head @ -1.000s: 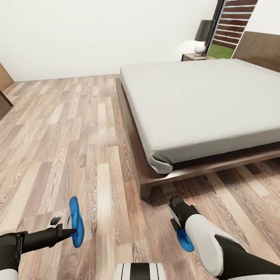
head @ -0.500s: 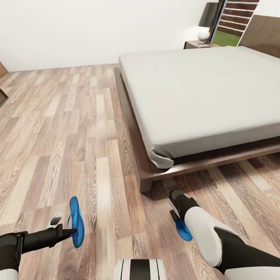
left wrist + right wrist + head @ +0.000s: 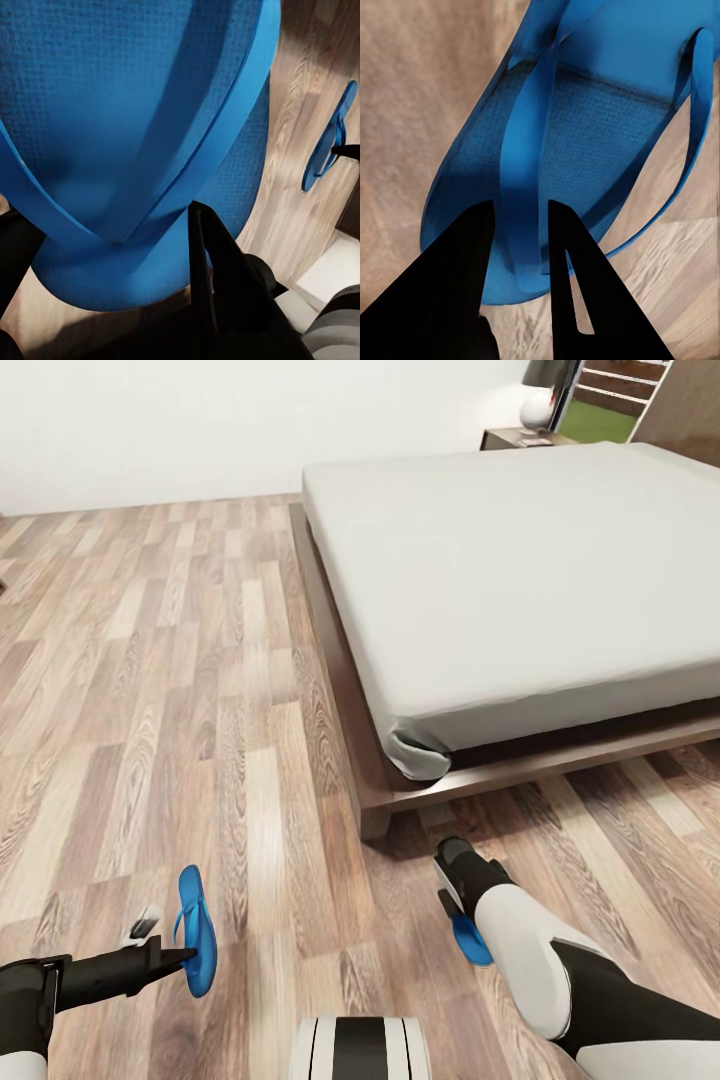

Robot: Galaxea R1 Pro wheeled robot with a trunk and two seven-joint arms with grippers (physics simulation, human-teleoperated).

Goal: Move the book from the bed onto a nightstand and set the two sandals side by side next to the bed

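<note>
Both blue sandals are held off the wood floor near the bed's foot corner. My left gripper (image 3: pixel 186 957) is shut on one sandal (image 3: pixel 196 930), which stands on edge; up close it is a wide blue sole (image 3: pixel 127 112) between my dark fingers (image 3: pixel 221 285). My right gripper (image 3: pixel 456 920) is shut on the other sandal (image 3: pixel 470 941), pinching a thong strap (image 3: pixel 521 187) between black fingertips (image 3: pixel 574 285). The bed (image 3: pixel 520 570) has a bare grey mattress. A nightstand (image 3: pixel 512 437) stands at the far corner with a small flat thing on it, too small to tell whether it is the book.
A white globe lamp (image 3: pixel 537 405) stands on the nightstand beside a tall window (image 3: pixel 610 400). The bed's dark wood frame corner (image 3: pixel 375 822) juts out just ahead of my right arm. Open plank floor (image 3: pixel 170 660) stretches along the bed's left side to the white wall.
The whole picture has shifted: bed, nightstand and wall sit higher in the view, so the camera moved. Both grippers keep their sandals in the same pose.
</note>
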